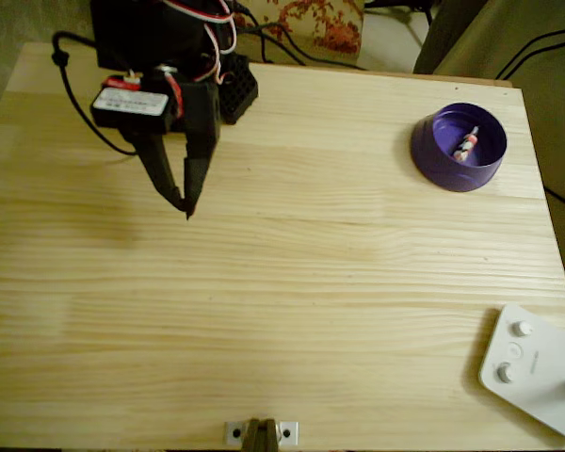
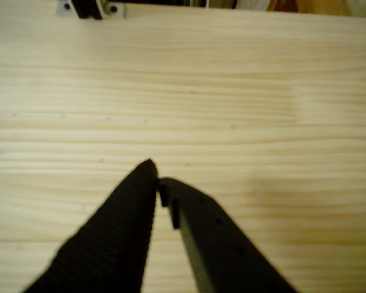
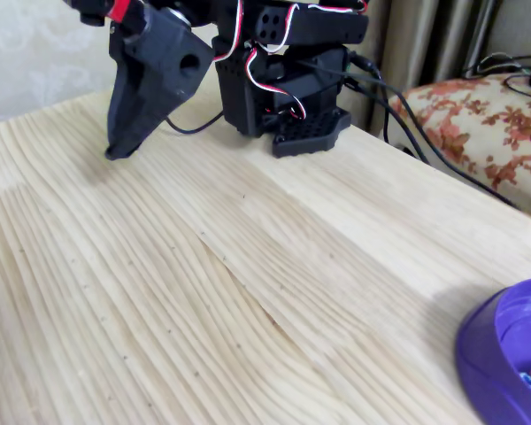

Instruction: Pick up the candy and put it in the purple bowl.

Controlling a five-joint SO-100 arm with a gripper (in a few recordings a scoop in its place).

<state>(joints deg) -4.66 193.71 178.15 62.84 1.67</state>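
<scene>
Fingers (image 1: 185,200) are clenched tip to tip on nothing, above bare table (image 1: 292,282). A white remote (image 1: 537,369) lies at the table's corner. Candy (image 1: 467,144) sits in the bowl (image 1: 459,147), well apart from the gripper (image 2: 157,178).

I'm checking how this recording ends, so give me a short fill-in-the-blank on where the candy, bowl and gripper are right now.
1. The candy lies inside the ____ bowl.
2. The gripper has its fingertips together, so it is ____.
3. In the overhead view, the bowl sits near the table's upper ____ corner.
4. The gripper holds ____.

Missing words: purple; shut; right; nothing
</scene>
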